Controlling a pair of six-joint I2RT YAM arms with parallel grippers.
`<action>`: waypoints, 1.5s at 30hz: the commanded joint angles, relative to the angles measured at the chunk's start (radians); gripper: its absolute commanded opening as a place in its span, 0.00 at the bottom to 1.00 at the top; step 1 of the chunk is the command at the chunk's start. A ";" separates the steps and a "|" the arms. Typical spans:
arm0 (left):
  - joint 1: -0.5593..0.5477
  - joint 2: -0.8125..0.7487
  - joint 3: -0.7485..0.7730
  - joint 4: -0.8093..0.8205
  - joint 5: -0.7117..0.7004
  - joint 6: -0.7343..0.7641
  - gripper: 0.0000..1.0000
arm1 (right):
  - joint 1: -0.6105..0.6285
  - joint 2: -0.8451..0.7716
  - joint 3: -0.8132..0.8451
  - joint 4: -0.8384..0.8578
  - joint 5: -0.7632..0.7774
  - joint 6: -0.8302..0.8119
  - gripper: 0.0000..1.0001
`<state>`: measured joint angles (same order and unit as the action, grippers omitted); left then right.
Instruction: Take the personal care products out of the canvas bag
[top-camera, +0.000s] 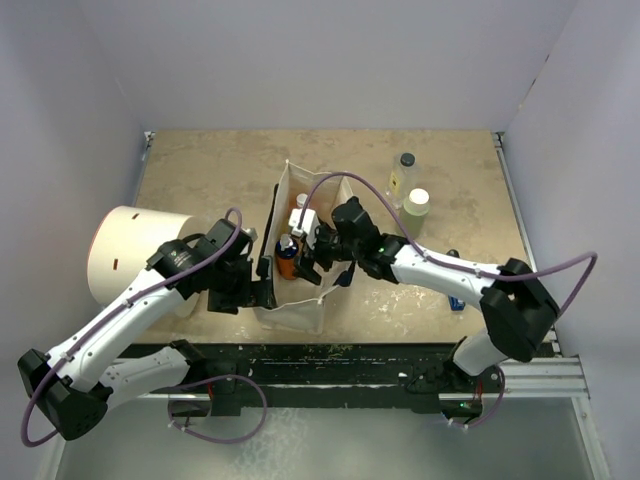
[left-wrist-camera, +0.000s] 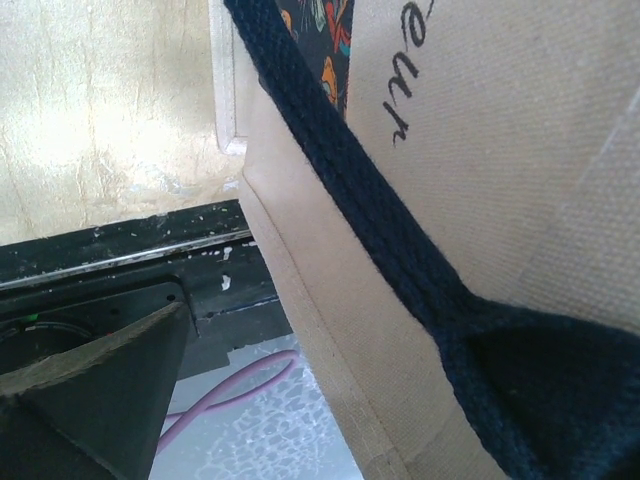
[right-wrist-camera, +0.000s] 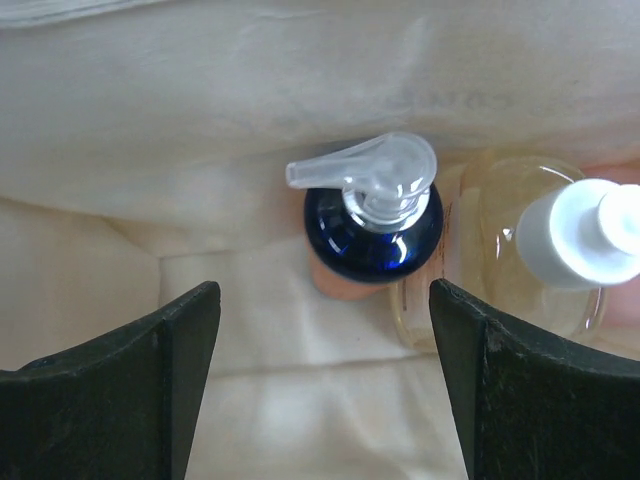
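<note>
Progress looks partial: three of the personal care products are already on the surface right of the canvas bag (top-camera: 300, 310), the clear black-capped bottle (top-camera: 406, 172), just nearer the olive-green white-capped bottle (top-camera: 417, 205), and by the right arm a small blue one with a black top. At least two more are left inside. The orange-and-dark-blue pump bottle (right-wrist-camera: 373, 228) stands upright on the bag's floor, and touching it on one side is a pale clear bottle with a white top (right-wrist-camera: 575, 237). The fifth product is the blue one already out, partly hidden under the right arm. The bag itself stands upright and open-mouthed in the middle of the surface, beside a large white cylinder (top-camera: 135, 250). The right gripper (right-wrist-camera: 325, 300) reaches across from the right and points down into the bag's mouth. Its jaws are open and empty, set to either side of the blue pump bottle but above it, touching nothing. My reading is that this bottle is the one being lined up for the next lift. The left gripper (top-camera: 255, 280) sits against the bag's left outer wall by the black strap handle (left-wrist-camera: 340, 200). Its jaws are spread wide; the one finger (left-wrist-camera: 110, 390) in view stands clear of the cloth, and the other is hidden.
</note>
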<state>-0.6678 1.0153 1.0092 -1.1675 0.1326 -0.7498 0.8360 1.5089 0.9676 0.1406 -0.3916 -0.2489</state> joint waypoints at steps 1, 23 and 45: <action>0.003 -0.005 0.021 -0.010 -0.041 -0.011 0.99 | 0.002 0.061 0.029 0.158 0.029 0.056 0.87; 0.002 0.035 0.124 -0.077 -0.081 0.027 0.99 | 0.008 0.321 0.097 0.414 0.047 0.044 0.87; 0.002 0.029 0.144 -0.065 -0.097 -0.055 0.99 | 0.009 0.156 0.094 0.401 -0.058 0.070 0.04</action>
<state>-0.6678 1.0557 1.1343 -1.2434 0.0059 -0.7719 0.8497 1.7878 1.0218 0.4816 -0.3889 -0.1852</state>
